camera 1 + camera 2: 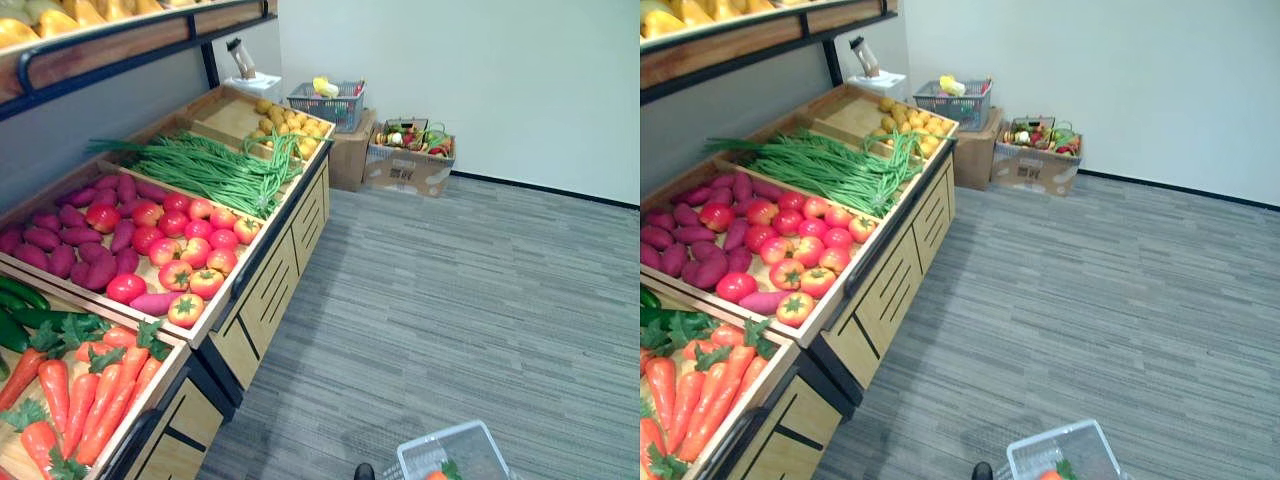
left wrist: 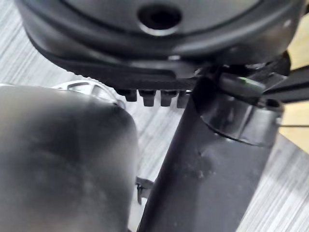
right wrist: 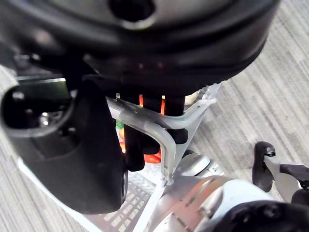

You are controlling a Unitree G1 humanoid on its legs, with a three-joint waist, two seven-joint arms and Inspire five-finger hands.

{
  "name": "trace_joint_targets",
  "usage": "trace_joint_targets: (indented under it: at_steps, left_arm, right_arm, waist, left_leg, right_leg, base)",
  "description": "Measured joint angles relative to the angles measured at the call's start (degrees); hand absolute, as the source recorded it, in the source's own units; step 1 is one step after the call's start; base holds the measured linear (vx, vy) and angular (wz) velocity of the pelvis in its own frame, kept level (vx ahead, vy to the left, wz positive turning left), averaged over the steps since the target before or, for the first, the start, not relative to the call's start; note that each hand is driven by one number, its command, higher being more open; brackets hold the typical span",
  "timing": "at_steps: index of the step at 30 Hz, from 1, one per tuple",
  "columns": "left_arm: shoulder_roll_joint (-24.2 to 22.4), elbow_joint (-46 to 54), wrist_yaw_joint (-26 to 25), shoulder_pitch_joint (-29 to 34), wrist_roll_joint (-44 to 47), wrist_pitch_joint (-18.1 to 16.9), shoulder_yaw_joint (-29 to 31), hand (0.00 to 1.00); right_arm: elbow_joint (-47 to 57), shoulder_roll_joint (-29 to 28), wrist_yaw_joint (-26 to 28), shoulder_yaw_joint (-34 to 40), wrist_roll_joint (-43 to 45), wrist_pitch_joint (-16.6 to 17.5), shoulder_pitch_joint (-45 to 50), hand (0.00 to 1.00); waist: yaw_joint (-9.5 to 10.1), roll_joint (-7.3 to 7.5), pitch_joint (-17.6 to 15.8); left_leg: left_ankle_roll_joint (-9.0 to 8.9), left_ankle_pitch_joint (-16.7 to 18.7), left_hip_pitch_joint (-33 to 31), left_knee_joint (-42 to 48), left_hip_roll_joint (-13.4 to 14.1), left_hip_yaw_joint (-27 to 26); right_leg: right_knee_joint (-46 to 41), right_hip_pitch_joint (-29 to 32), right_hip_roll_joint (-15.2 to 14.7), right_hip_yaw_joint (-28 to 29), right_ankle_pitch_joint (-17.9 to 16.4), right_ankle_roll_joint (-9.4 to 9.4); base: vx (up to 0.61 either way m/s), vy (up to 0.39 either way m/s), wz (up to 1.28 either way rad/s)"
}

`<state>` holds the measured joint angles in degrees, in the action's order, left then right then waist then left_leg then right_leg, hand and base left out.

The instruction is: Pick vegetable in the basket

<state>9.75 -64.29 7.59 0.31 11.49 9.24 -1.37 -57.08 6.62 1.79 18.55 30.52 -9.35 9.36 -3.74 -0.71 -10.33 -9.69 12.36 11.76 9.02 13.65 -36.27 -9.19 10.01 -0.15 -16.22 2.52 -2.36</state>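
the basket (image 1: 470, 447), pale and see-through with a mesh floor, sits at the near edge of the eye views, above the grey carpet (image 1: 480, 300) and apart from the wooden produce stand (image 1: 270, 280). inside it lies an orange vegetable with a green top (image 1: 438, 473); in the right wrist view red and orange show through the basket's wall. the right hand (image 3: 87, 159) has its fingers (image 3: 136, 145) hooked round the basket's handle (image 3: 154, 128), thumb alongside. the left hand (image 2: 145, 72) shows in its own wrist view over the carpet, and i cannot tell whether its fingers are curled or straight. on the stand, nearest first, lie carrots (image 1: 90, 400) beside cucumbers (image 1: 20, 310), then tomatoes (image 1: 190, 250) next to purple sweet potatoes (image 1: 70, 240), then long green beans (image 1: 210, 165), then small yellow produce (image 1: 290, 125) in the far bin. an upper shelf holds more yellow produce (image 1: 60, 20). against the far wall a grey wire basket (image 1: 325, 103) rests on a carton, and just beside it a cardboard box (image 1: 405, 172) of mixed vegetables carries dark print on its side, too small to read.
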Motion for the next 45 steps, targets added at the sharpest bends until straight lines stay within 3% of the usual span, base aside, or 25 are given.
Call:
trace_joint_targets:
  at_steps: [4,8,10,11,12,13,15,16,17,18,20,23,26,29,35,45]
  left_arm:
    - [-0.42,0.36,0.01,-1.94,-0.71,0.25,-4.38,1.0]
    - [-0.43,0.85,-0.54,-1.86,-0.78,0.21,-5.1,1.0]
    - [0.43,1.15,-1.29,-1.57,-0.72,0.24,-4.8,1.0]
    - [0.92,1.48,-1.84,-1.28,-0.67,0.2,-3.36,1.0]
    - [1.07,1.94,-2.22,-0.92,-0.6,0.07,-1.92,1.0]
    - [1.56,2.77,-2.49,-0.29,0.42,-0.94,1.87,1.0]
    - [0.52,2.83,-2.17,2.12,1.82,-1.37,4.84,1.0]
    - [0.54,2.62,-1.79,3.19,2.76,-1.25,6.87,1.0]
    - [-1.33,1.48,0.59,9.09,1.1,-1.74,10.96,1.0]
    - [-1.25,1.33,0.99,9.28,0.41,-2.04,11.41,1.0]
    - [-1.12,1.18,1.11,9.46,-0.67,-2.49,11.82,1.0]
    - [-1.11,0.56,1.98,8.78,-2.79,-2.25,11.64,1.0]
    - [-1.14,-0.32,2.08,7.86,-6.44,0.52,9.08,1.0]
    - [-1.21,-1.01,0.04,6.89,-6.96,2.67,8.76,1.0]
    - [-0.79,-3.12,-4.76,4.87,-7.02,6.42,9.68,1.0]
    - [-0.78,-3.37,-8.18,4.53,-9.86,9.25,9.56,1.0]
  right_arm:
    - [1.4,0.15,0.01,-1.97,-0.03,-0.44,-0.84,0.0]
    - [0.97,0.27,-0.03,-1.78,1.08,-0.56,-0.62,0.0]
    - [-0.03,0.16,-0.02,-1.73,1.11,-0.76,-0.48,0.0]
    - [-0.23,0.38,0.27,-1.75,1.01,-1.36,-0.32,0.0]
    - [-0.38,0.62,0.64,-1.87,0.88,-1.58,-0.23,0.0]
    - [-1.57,1.85,1.98,-2.34,0.25,-1.95,-0.65,0.0]
    - [-5.12,3.85,2.74,-2.49,-1.69,-2.37,-2.72,0.0]
    - [-5.88,4.63,3.19,-2.27,-1.86,-2.79,-2.8,0.0]
    - [-5.48,5.36,5.4,-1.77,-3.22,-3.89,-0.44,0.0]
    - [-5.19,4.69,5.65,-1.74,-3.0,-3.84,0.54,0.0]
    - [-5.0,4.49,5.65,-1.71,-1.62,-3.63,2.29,0.0]
    - [-4.3,4.24,6.25,-1.51,-0.96,-2.64,3.64,0.0]
    - [-5.04,4.0,7.65,-1.73,-1.54,-1.47,3.73,0.0]
    - [-6.66,2.98,7.57,-0.96,-1.79,-0.59,2.72,0.0]
    - [-9.83,2.4,6.81,-0.49,-3.42,-0.55,1.37,0.0]
    - [-9.8,2.44,6.36,-3.78,-3.36,0.27,0.03,0.0]
  waist:
    - [-0.2,0.62,0.13]
    - [-0.84,1.08,0.02]
    - [-1.19,1.93,0.33]
    - [-1.15,2.12,0.46]
    - [-1.09,1.98,0.52]
    - [-0.04,2.03,0.38]
    - [1.92,1.61,0.25]
    - [2.14,1.38,0.1]
    - [3.53,-0.58,0.69]
    - [3.57,0.72,0.39]
    - [3.5,0.51,0.31]
    - [3.09,1.53,1.85]
    - [2.04,0.61,4.1]
    - [1.94,-0.26,4.68]
    - [1.86,1.13,5.32]
    - [2.18,2.19,5.22]
  left_leg:
    - [-0.77,-1.84,0.22,-1.74,-0.02,0.92]
    - [-1.09,-2.38,-0.38,0.11,0.18,2.16]
    - [-1.09,-2.37,-3.01,7.51,1.78,3.56]
    - [-0.86,-2.39,-6.01,16.05,4.02,5.6]
    - [0.65,-2.77,-8.32,21.44,5.35,7.76]
    - [3.84,-0.13,-14.25,31.08,4.27,18.24]
    - [4.03,4.99,-16.0,31.09,-1.64,26.51]
    - [4.6,6.08,-16.87,27.8,-3.47,27.71]
    - [5.65,2.97,-18.2,11.9,-5.66,33.49]
    - [5.58,2.89,-17.21,11.99,-6.01,32.8]
    - [5.49,2.65,-15.84,11.77,-6.08,32.29]
    - [5.66,0.46,-11.74,4.85,-7.51,30.19]
    - [6.25,-4.93,-9.45,-3.08,-8.65,28.92]
    - [6.62,-4.69,-9.09,-3.66,-9.1,28.83]
    - [7.56,-3.98,-7.87,-3.91,-9.57,28.94]
    - [8.6,-2.01,-9.13,-1.58,-10.21,28.7]
  right_leg:
    - [-3.19,1.11,-0.31,-1.02,-2.4,-0.5]
    - [-5.98,2.01,-1.42,-1.71,-4.93,-0.31]
    - [-5.43,1.62,-1.48,-1.19,-5.41,-0.79]
    - [-4.48,0.95,-0.47,0.21,-5.42,-0.79]
    - [-3.93,0.64,0.57,1.43,-5.32,-0.75]
    - [-2.82,-0.16,2.53,6.57,-4.1,-1.94]
    - [-1.07,-1.88,4.57,12.99,-3.83,-2.12]
    - [0.91,-3.84,5.12,14.75,-3.78,-2.2]
    - [3.17,-6.03,7.33,19.94,-2.99,-1.43]
    - [2.52,-5.92,6.64,19.66,-2.36,-0.58]
    - [2.18,-6.63,6.35,19.34,-2.0,-0.57]
    - [3.34,-6.85,4.98,20.29,-2.65,0.33]
    - [5.17,-6.21,4.04,20.26,-2.17,1.22]
    - [7.21,-7.15,4.02,20.27,-1.07,1.65]
    - [10.85,-9.31,3.6,19.88,0.25,3.24]
    - [14.93,-10.26,1.87,17.85,1.54,2.95]
  base:
    - [0.05,-0.057,0.12]
    - [0.01,-0.028,0.14]
    - [-0.04,-0.09,-0.1]
    - [-0.04,-0.132,-0.38]
    - [-0.04,-0.194,-0.86]
    - [-0.02,-0.118,-1.09]
    - [0.04,0.018,-1.78]
    - [0.16,0.287,-3.58]
    - [0.16,0.28,-2.99]
    - [0.17,0.299,-2.53]
    - [0.11,0.08,-0.22]
    - [0.14,0.034,-0.14]
    - [0.23,0.014,-0.01]
    - [0.22,0.083,-0.12]
    - [0.11,0.07,-0.12]
    - [-0.1,0.067,-0.05]
